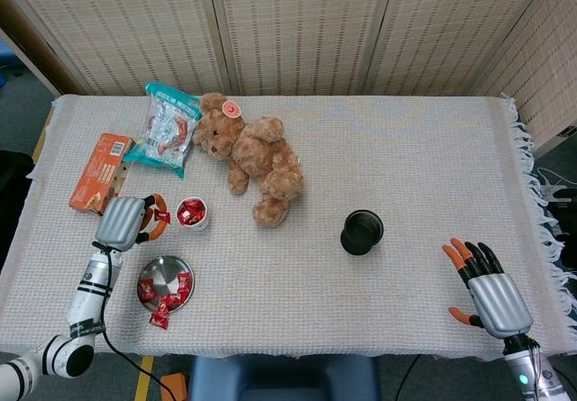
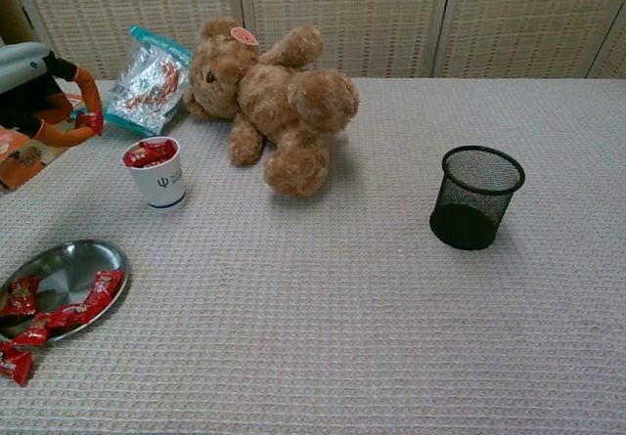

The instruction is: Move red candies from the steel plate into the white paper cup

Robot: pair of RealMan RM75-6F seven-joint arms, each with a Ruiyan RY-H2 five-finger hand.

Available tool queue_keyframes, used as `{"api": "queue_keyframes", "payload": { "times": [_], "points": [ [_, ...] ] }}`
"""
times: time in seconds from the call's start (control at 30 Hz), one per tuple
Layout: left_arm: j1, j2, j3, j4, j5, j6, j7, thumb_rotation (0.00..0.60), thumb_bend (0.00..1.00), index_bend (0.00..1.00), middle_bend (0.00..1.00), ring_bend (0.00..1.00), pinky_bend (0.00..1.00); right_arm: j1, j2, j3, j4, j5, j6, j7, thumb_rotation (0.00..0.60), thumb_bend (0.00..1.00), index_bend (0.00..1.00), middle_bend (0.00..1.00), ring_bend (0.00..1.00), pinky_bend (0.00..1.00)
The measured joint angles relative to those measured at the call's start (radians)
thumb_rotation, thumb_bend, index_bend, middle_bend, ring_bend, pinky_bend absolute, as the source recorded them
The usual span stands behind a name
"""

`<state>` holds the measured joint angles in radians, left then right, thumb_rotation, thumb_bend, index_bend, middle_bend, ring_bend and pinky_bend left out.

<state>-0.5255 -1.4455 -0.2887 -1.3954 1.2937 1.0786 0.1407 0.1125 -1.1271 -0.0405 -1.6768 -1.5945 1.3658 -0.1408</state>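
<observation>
Red candy [image 2: 91, 119], small and wrapped, pinched at the fingertips of the left hand [image 1: 126, 219], carried up off the desk [image 1: 406, 149] and just left of the white paper cup [image 2: 156, 173]. Cup standing upright beside those fingertips, already holding several red candies at its mouth. More candies [image 1: 167, 293] back below the hand, toward the near edge: a few lying on the steel plate [image 1: 160, 273], one spilled onto the cloth just off its rim.

Judged light, almost weightless, with a crinkly glossy wrapper likely to slide between hard fingertips; best taken across the fat middle of the sweet, not by the twisted ends, which would fold and slip. Firm core under the wrap, so a modest squeeze should do no harm. Cup also light and easy to knock over, so better to release from above its mouth than to brush its wall.

Right hand [image 1: 491, 293] held still in the air far off at the other near corner of the desk, fingers spread, holding nothing. Teddy bear [image 1: 252, 153], snack bag [image 1: 167, 129] and orange box [image 1: 99, 174] beyond the left hand; black mesh pot [image 1: 361, 231] well off to its right.
</observation>
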Motion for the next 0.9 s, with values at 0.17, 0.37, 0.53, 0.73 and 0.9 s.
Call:
{"api": "queue_keyframes", "payload": {
  "times": [0.17,0.37,0.53,0.73,0.9],
  "points": [
    [-0.052,-0.047,-0.014,0.019,-0.061,-0.03,0.062,0.6,0.38,0.51,0.93,0.92,1.0,0.003,-0.003,-0.001,0.0,0.002,-0.009,-0.005,0.6,0.01,0.0,0.0,0.0,0.0],
    [-0.101,-0.083,-0.018,0.034,-0.094,-0.048,0.129,0.6,0.38,0.5,0.93,0.92,1.0,0.003,-0.002,-0.002,0.0,0.001,-0.006,-0.002,0.6,0.01,0.0,0.0,0.0,0.0],
    [-0.135,-0.108,-0.02,0.06,-0.138,-0.067,0.17,0.6,0.38,0.49,0.93,0.92,1.0,0.003,0.001,-0.002,0.0,0.001,-0.004,0.004,0.6,0.02,0.0,0.0,0.0,0.0],
    [-0.171,-0.143,-0.019,0.11,-0.189,-0.099,0.198,0.6,0.38,0.47,0.93,0.92,1.0,0.002,0.003,-0.003,-0.001,-0.001,0.001,0.006,0.6,0.01,0.0,0.0,0.0,0.0],
    [-0.191,-0.161,-0.013,0.151,-0.225,-0.118,0.215,0.6,0.38,0.46,0.93,0.92,1.0,-0.002,0.008,-0.002,-0.002,-0.003,0.011,0.01,0.6,0.01,0.0,0.0,0.0,0.0]
  ]
}}
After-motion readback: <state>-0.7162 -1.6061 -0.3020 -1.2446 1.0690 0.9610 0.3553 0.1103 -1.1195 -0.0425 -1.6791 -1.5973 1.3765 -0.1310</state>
